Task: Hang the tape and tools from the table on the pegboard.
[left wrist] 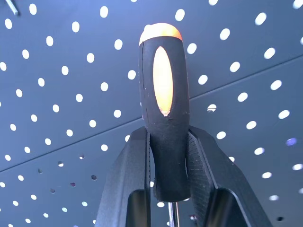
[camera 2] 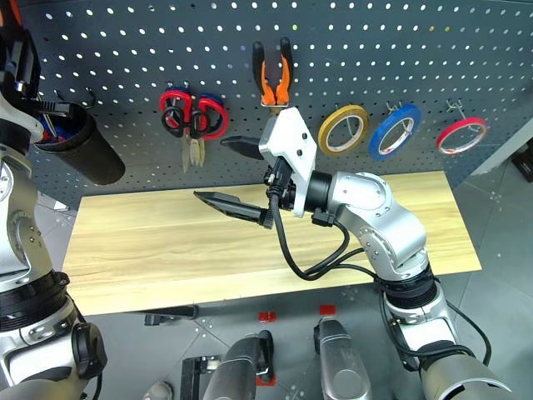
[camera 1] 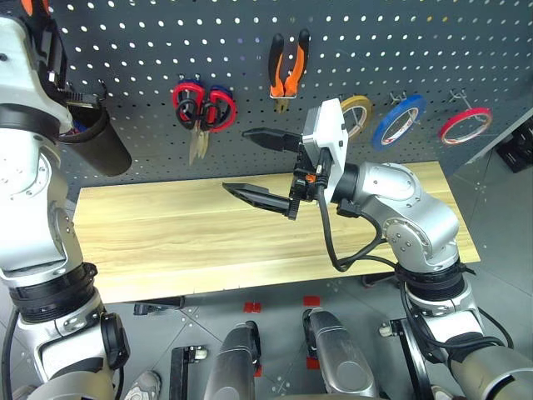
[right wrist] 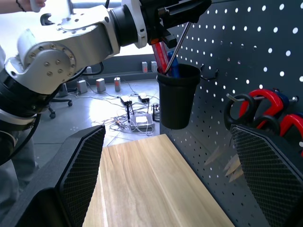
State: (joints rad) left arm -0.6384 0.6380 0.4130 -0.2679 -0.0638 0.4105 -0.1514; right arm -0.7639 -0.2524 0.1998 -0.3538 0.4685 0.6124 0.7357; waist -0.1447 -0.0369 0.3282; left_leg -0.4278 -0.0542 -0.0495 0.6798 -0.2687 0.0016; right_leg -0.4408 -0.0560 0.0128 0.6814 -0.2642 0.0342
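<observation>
My left hand (left wrist: 169,189) is clenched on the screwdriver (left wrist: 163,109), gripping the lower part of its black handle with the orange-capped end pointing away from me toward the pegboard (left wrist: 61,71); a bit of the metal shaft shows below, between my fingers (left wrist: 128,189). From the right wrist view this hand sits just above the black cup (right wrist: 177,97) hooked on the board, with the shaft slanting down into the cup among some red and blue handles.

My right hand (camera 1: 258,167) is released, its two black fingers spread wide and pointing toward my left side, holding nothing. It hovers above the counter (camera 1: 166,242), whose wooden top lies bare under it.

Beyond my right hand, on the pegboard, the black-handled scissors (camera 1: 190,108) hang together with a red-handled pair (camera 1: 218,108), just to the left of my upper finger. The pliers (camera 1: 288,71) hang above that hand, orange-and-black handles up. Farther to the right of the hand hang a yellow roll (camera 2: 343,129), a blue roll (camera 2: 395,131) and, farthest out, the thin red tape (camera 1: 465,125), each on its own hook
</observation>
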